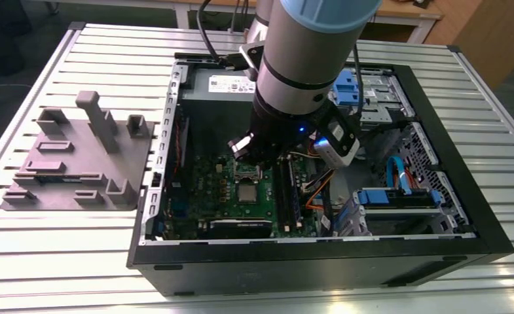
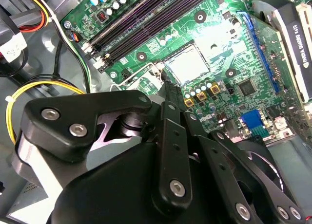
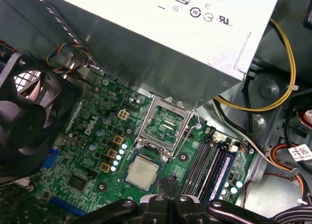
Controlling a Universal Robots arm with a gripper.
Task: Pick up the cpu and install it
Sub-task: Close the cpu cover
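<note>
Open computer case (image 1: pixel 309 268) on a slatted tabletop (image 1: pixel 65 261), with the robot arm (image 1: pixel 305 65) reaching down into it. A grey moulded fixture (image 1: pixel 73 163) stands near the tabletop's edge at the exterior view's left, right beside the case.

The green motherboard (image 1: pixel 209 190) (image 3: pixel 92 136) (image 2: pixel 229 44) lies flat on the case floor. The cpu (image 1: pixel 246 193) (image 3: pixel 144 171) (image 2: pixel 187 63), silver top upward, lies flat on the motherboard in the socket area. It sits just beside the metal socket frame (image 1: pixel 246 171) (image 3: pixel 170 101), which is swung open and stands tilted up from the board. Beside the cpu run the dark memory slots (image 3: pixel 209 160) (image 2: pixel 141 19).

In both wrist views the gripper (image 3: pixel 170 180) (image 2: pixel 165 83) hangs over the motherboard close to one edge of the cpu. Its two narrow black fingers (image 3: pixel 167 185) are pressed together with nothing between them. The fingertips touch neither the cpu nor the board.

The grey power supply box (image 1: pixel 230 84) (image 3: pixel 146 34) sits along the case wall beyond the socket frame. A black fan (image 3: pixel 24 117) stands at another edge of the motherboard. Yellow cables (image 3: pixel 278 87) (image 2: pixel 34 92) curve over the case floor beside the board
</note>
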